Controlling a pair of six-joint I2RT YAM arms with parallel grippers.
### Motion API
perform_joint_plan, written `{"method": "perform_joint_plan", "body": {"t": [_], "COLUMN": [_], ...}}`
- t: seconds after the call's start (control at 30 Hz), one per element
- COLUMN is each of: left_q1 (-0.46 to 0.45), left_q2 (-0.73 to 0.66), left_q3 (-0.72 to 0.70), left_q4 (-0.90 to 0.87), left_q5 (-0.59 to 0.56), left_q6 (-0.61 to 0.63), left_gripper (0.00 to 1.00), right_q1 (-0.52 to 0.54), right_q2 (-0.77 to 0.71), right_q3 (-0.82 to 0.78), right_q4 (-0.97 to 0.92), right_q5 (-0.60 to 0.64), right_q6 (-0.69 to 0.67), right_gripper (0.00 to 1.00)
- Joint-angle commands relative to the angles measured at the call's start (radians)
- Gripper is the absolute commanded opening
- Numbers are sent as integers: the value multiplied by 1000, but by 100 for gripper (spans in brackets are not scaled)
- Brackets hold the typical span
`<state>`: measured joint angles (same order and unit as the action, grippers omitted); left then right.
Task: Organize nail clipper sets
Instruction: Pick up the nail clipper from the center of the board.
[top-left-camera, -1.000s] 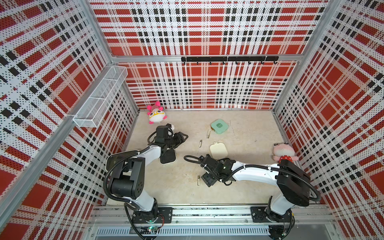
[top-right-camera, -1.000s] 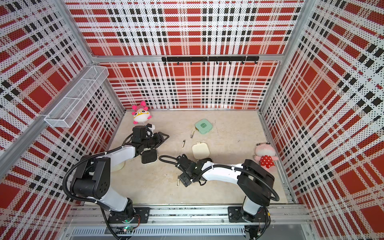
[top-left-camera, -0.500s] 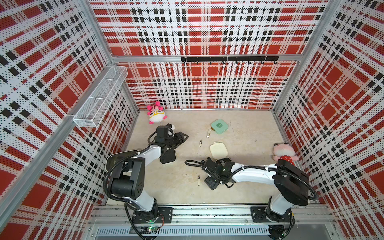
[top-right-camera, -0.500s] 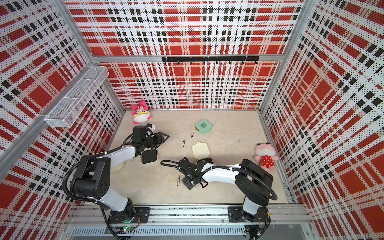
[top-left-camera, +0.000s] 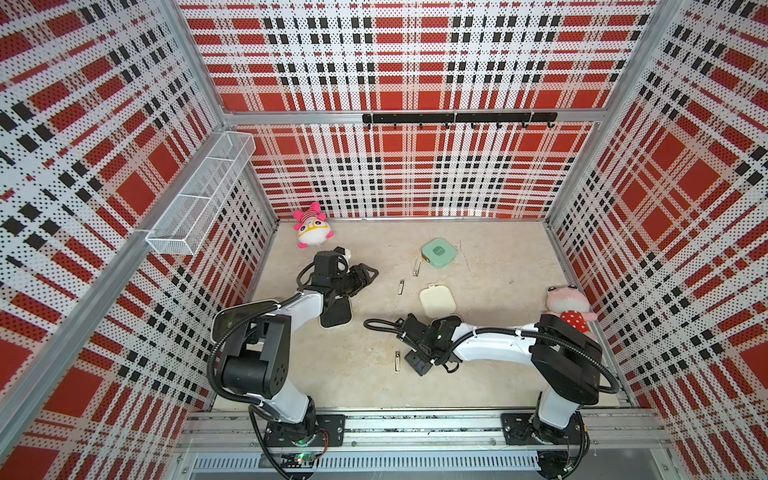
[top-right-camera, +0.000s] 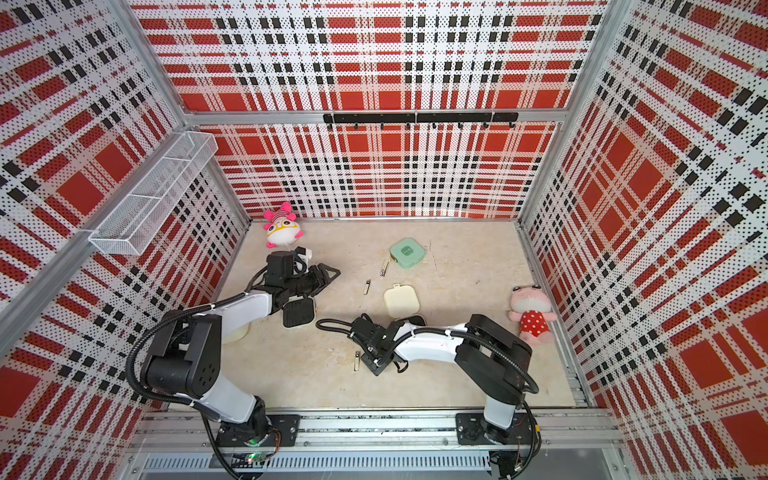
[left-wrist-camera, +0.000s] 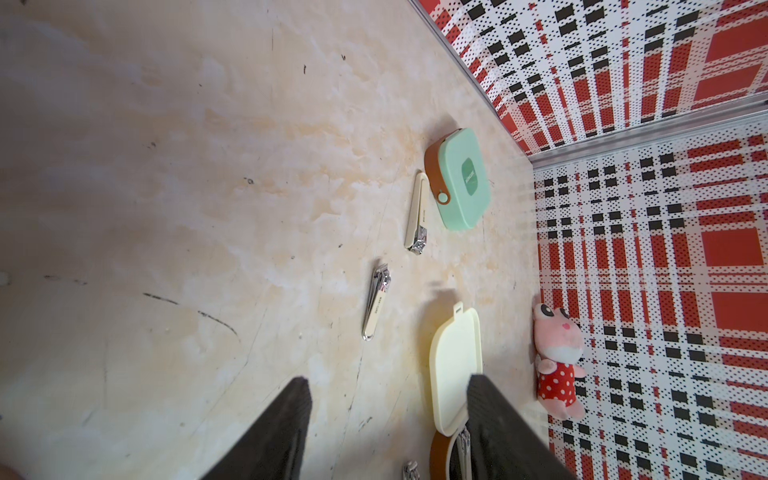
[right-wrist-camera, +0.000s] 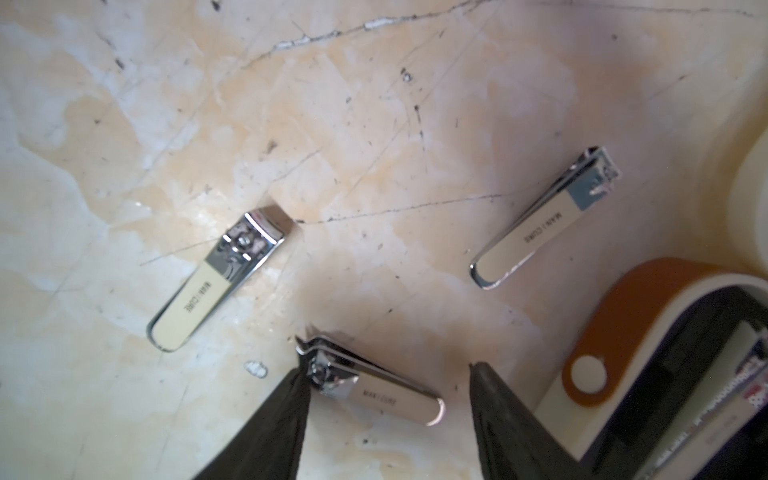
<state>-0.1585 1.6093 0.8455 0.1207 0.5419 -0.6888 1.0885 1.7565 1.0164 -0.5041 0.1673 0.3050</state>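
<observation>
Mint case (left-wrist-camera: 461, 178) beside cream-handled clipper (left-wrist-camera: 417, 216)

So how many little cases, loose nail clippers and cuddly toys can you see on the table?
Cases: 3, mint green case, open cream case, open black-tray case
Loose nail clippers: 5, two in the left wrist view, three in the right wrist view
Cuddly toys: 2, pink-haired toy, pink toy in red spotted dress
Total: 10
</observation>
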Motion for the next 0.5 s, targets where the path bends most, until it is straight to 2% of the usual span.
{"method": "perform_joint_plan", "body": {"t": [0.0,0.27,0.47], "left_q1": [-6,-6,-10], "left_q2": [7,9,16], "left_q3": [-3,-5,-3], "left_q4": [21,25,27], "left_q5": [14,13,13], "left_q6": [2,0,0], "left_gripper": [65,65,64], "right_q1": [-15,-53,-62], "right_q2": [27,59,87], "right_q3": [13,40,64], "right_q4": [11,28,39], "right_q5": [-9,-58,-86], "right_q6": [-11,-12,-17], "right_gripper": [59,41,36]}}
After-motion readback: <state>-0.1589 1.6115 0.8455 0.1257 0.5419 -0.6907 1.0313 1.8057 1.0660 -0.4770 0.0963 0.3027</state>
